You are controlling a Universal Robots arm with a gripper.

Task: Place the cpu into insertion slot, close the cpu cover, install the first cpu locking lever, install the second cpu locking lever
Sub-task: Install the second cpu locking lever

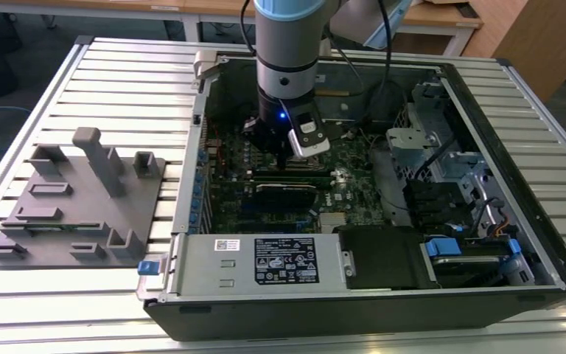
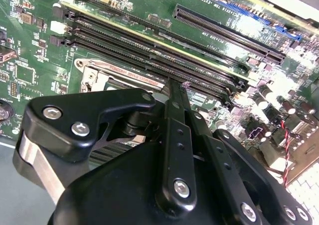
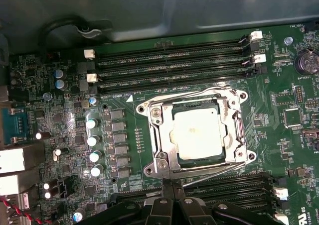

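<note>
one square silver-topped cpu (image 3: 198,133) lies under the silvery framed cpu cover (image 3: 164,130), black jaws (image 3: 172,185) pinched together beside it

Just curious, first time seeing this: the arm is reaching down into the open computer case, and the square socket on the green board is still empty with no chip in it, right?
Not quite. The arm does reach into the open case, but the insertion slot is not empty: the first wrist view shows the cpu already seated in it, with the cpu cover framing it.
</note>
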